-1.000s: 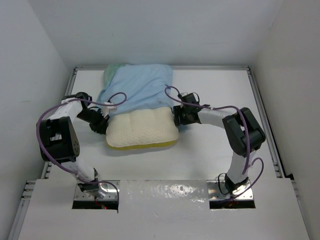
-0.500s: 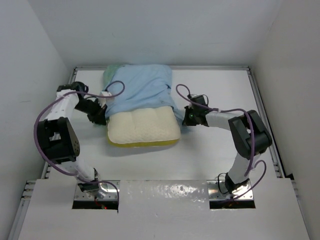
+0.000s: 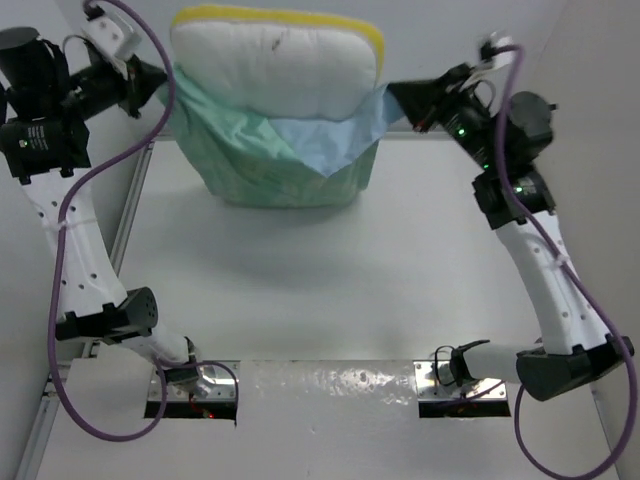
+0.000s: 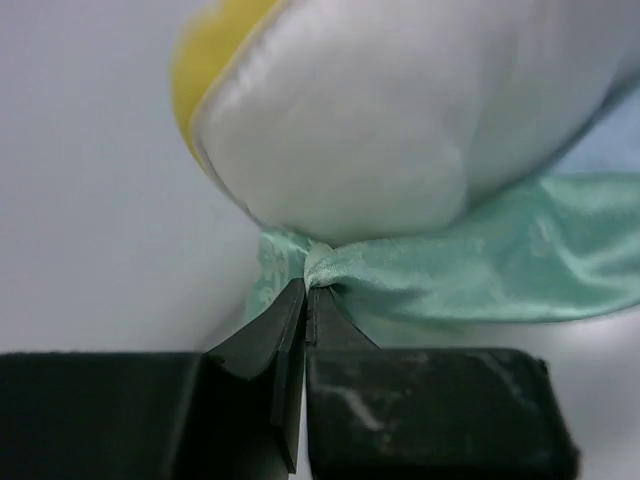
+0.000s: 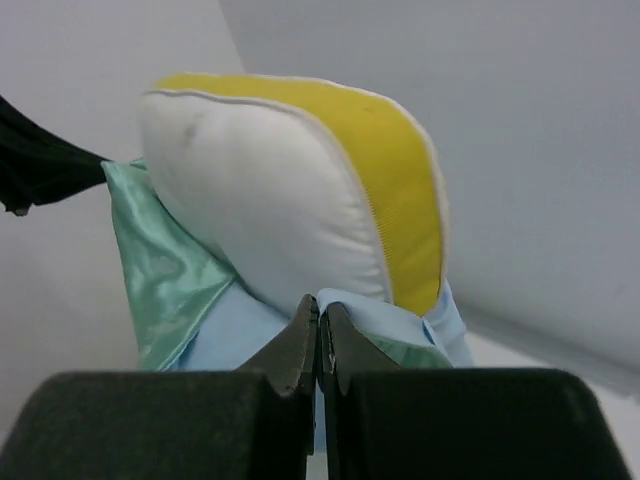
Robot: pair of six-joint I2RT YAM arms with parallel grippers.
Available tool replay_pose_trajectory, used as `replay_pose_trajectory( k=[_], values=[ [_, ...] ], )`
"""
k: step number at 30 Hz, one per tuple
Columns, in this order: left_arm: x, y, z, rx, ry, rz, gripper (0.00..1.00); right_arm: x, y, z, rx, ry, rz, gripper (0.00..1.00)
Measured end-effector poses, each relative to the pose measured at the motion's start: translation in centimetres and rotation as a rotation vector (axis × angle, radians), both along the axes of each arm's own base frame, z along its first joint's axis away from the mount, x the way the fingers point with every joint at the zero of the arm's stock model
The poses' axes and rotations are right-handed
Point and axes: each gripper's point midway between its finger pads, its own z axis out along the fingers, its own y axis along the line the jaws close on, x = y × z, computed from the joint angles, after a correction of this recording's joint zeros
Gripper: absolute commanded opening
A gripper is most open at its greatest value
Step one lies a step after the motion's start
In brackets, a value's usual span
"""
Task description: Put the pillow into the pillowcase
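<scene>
The pillow (image 3: 275,65) is held up high and stands on end, white with a yellow band along its top. Its lower part sits inside the pillowcase (image 3: 260,160), which hangs below it as a mint green and light blue bag. My left gripper (image 3: 165,82) is shut on the left corner of the bag's mouth; the left wrist view shows the gripper (image 4: 305,285) pinching green cloth (image 4: 480,260) under the pillow (image 4: 400,110). My right gripper (image 3: 392,92) is shut on the right corner; its own view shows the gripper (image 5: 318,305) pinching the blue hem beside the pillow (image 5: 260,190).
The white table (image 3: 330,280) lies below the hanging bag, with a metal rail (image 3: 125,220) along its left side. White walls close in the back and both sides. Purple cables loop from both raised arms.
The right gripper shut on the pillowcase's edge. Both arms then rose from the table, lifting the pillowcase by its mouth, so the pillow now stands upright in it instead of lying flat.
</scene>
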Motion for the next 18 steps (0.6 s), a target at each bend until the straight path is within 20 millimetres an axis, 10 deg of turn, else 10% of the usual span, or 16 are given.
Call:
replay_pose_trajectory(
  k=[6,15,18],
  values=[
    [-2.8,-2.6,13.4,-0.244,-0.307,-0.057,0.0,-3.6,-2.1,13.2,0.05,-0.322,-0.058,0.0],
    [-3.6,-1.4,22.4,-0.398,-0.596,-0.082,0.0,-1.3,-3.4,19.9,0.045,-0.421,-0.187,0.0],
    [-3.9,-1.1,21.3,-0.424,-0.56,-0.072,0.0,-1.9,-4.4,17.1,0.042,-0.379,-0.225,0.0]
  ],
)
